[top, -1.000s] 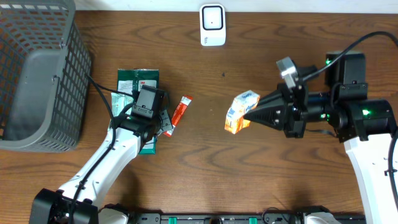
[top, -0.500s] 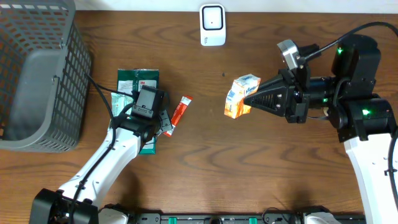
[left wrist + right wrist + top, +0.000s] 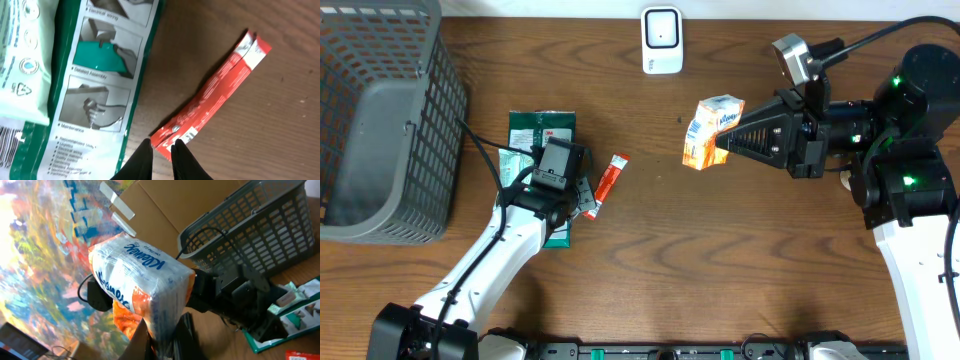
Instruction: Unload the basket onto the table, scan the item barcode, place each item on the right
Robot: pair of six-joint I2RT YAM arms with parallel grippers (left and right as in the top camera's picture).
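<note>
Kleenex tissue pack (image 3: 712, 131) hangs in the air right of centre, nearer and to the right of the white scanner (image 3: 661, 40) standing at the table's far edge. The right gripper (image 3: 720, 143) is clamped shut on the pack's lower end.

To scan well, I judge the pack should be carried toward the far side and left, then rolled until its barcode panel faces the scanner window. A barcode shows on the pack's left side, so it may need turning.

"Kleenex" reads in blue script on the wrap (image 3: 142, 282). The green packet (image 3: 542, 135) seems marked "3M".

The left gripper (image 3: 161, 152) sits at the red sachet (image 3: 212, 102), and whether it pinches it I cannot tell.
</note>
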